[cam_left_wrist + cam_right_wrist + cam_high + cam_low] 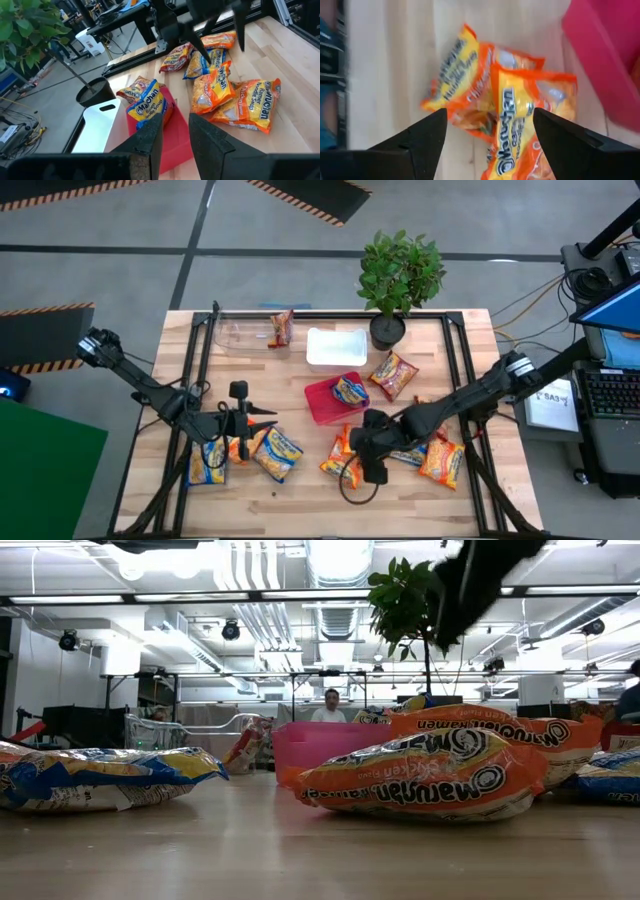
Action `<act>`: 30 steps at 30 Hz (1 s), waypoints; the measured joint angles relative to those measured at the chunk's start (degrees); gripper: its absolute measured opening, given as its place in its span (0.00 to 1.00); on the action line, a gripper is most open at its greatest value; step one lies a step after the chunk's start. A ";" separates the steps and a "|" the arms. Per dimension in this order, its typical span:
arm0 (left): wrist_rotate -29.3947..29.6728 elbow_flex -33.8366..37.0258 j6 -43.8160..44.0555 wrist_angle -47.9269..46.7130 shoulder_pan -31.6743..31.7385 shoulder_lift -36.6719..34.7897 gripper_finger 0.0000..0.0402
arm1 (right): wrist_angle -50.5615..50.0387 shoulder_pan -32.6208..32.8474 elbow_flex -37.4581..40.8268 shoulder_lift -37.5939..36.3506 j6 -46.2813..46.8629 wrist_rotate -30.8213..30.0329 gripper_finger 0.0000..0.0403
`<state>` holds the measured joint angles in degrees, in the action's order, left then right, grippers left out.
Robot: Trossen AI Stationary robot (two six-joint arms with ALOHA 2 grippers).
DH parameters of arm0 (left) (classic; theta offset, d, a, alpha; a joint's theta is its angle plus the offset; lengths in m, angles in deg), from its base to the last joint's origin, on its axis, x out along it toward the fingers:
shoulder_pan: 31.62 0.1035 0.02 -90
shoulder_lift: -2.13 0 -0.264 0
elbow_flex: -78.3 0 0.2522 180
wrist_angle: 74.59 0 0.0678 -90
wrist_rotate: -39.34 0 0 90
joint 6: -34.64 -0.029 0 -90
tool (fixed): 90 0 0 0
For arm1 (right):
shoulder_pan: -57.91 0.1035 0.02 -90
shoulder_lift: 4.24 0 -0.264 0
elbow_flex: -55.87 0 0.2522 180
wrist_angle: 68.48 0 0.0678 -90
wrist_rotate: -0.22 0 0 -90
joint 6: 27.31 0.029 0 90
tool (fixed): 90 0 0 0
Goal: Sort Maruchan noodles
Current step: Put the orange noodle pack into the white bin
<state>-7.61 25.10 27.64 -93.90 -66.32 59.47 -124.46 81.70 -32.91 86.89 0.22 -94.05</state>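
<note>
You find the sort at an early stage. In the high view, the red tray [322,402] at frame centre holds one blue-and-yellow packet [350,390], and the clear tray [240,333] at upper left carries one reddish packet [282,327] at its right end; the white tray [335,347] beside it shows nothing inside. Treat the remaining Maruchan noodles as unsorted. Two orange packets [342,454] lie overlapped at lower centre, directly under the right gripper [372,470]. The right wrist view shows that claw spread wide with both fingers clear of the packets, so it pinches nothing. More packets lie to the right of it, including an orange packet [442,461] at lower right and another orange packet [394,374] near the potted plant [398,275]. At lower left, the left gripper [240,420] hangs among several blue-and-yellow packets [279,452]. Its fingers stand a narrow gap apart in the left wrist view, with nothing visible between them. Judge the remaining work as most of the job: roughly ten packets still need a tray, and which colour belongs to the white tray cannot be read from these views.
</note>
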 joint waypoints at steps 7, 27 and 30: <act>-0.02 -0.01 0.16 -0.04 0.00 0.00 0.19 | -3.43 0.93 0.00 5.77 5.05 0.23 0.66; -0.04 0.00 0.04 -0.04 0.00 0.00 0.19 | -4.65 -0.58 -0.46 14.07 11.21 -4.75 0.34; -0.04 0.00 0.02 -0.07 0.00 0.00 0.19 | -4.80 -0.95 -0.46 13.58 11.48 -4.85 0.19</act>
<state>-7.66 25.10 27.66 -93.96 -66.32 59.47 -129.26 80.75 -33.37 100.47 11.70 -98.90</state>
